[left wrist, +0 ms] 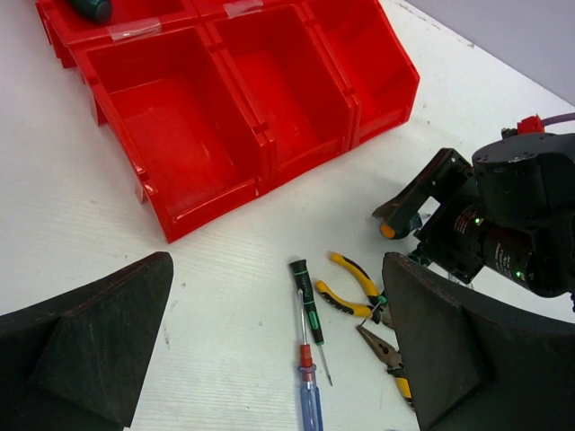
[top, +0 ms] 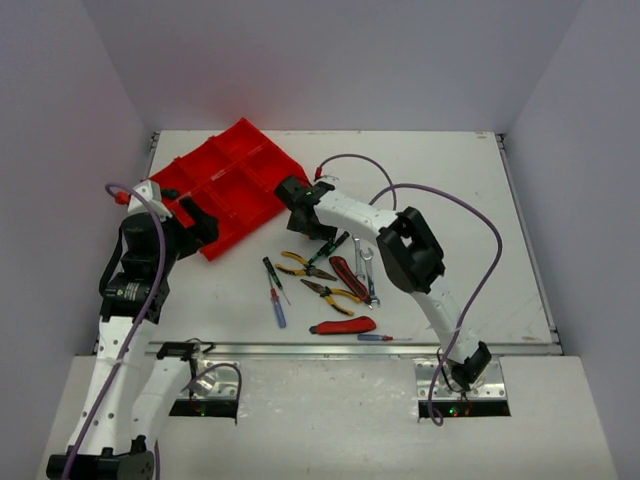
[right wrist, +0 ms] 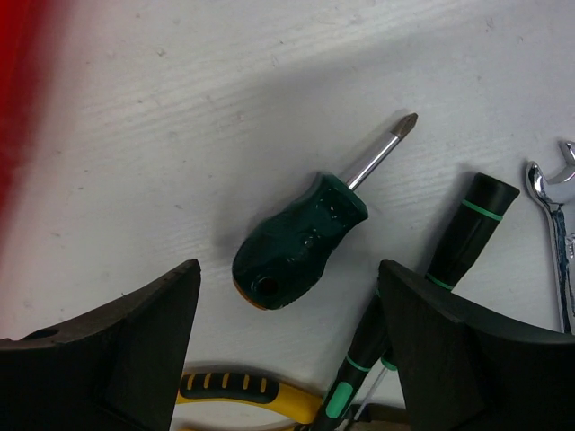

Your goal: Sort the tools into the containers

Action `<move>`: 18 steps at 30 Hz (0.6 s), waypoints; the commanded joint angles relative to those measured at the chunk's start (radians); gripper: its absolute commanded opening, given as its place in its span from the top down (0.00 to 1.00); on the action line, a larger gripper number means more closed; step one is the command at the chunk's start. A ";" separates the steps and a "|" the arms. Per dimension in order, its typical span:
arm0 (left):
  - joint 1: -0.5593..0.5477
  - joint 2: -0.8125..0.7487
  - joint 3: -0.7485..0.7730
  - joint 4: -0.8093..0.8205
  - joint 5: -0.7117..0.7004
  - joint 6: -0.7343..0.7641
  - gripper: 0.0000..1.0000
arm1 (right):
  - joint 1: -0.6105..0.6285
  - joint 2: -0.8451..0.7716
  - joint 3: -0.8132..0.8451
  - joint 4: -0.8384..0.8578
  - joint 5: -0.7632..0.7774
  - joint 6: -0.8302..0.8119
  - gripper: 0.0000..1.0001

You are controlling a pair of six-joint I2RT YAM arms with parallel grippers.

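Note:
The red divided tray point(top: 236, 178) lies at the back left; in the left wrist view point(left wrist: 216, 108) its near compartments are bare and a dark green tool point(left wrist: 90, 8) lies in a far one. My left gripper point(top: 200, 226) is open and empty beside the tray's near edge, to the left of a green-black screwdriver point(left wrist: 310, 301) and a blue one point(left wrist: 311, 402). My right gripper point(top: 314, 232) is open just above a stubby dark green screwdriver point(right wrist: 301, 238) lying on the table between its fingers point(right wrist: 117, 346), not touching it. Yellow pliers point(top: 305, 266), utility knives point(top: 348, 276) and wrenches point(top: 366, 264) lie mid-table.
More tools lie near the front: second pliers point(top: 336, 293), a red knife point(top: 343, 326), a small blue screwdriver point(top: 385, 338). Green-black screwdriver handles point(right wrist: 467, 235), a yellow pliers handle point(right wrist: 243, 391) and a wrench point(right wrist: 559, 206) crowd the right fingers. A metal rail point(top: 350, 349) edges the table front.

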 commanded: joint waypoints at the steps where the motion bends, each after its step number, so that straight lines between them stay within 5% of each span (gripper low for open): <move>1: -0.006 -0.027 -0.009 0.064 0.026 0.019 0.00 | 0.004 -0.014 -0.012 -0.008 0.068 0.065 0.23; 9: -0.059 -0.055 -0.017 0.067 0.026 0.018 0.00 | 0.000 0.041 0.008 0.069 0.048 -0.027 0.46; 14: -0.062 -0.035 -0.017 0.070 0.039 0.018 0.00 | -0.001 -0.050 -0.100 0.202 0.026 -0.159 0.78; 18: -0.062 -0.004 -0.005 0.068 0.084 0.022 0.00 | 0.014 -0.133 -0.161 0.333 -0.027 -0.335 0.93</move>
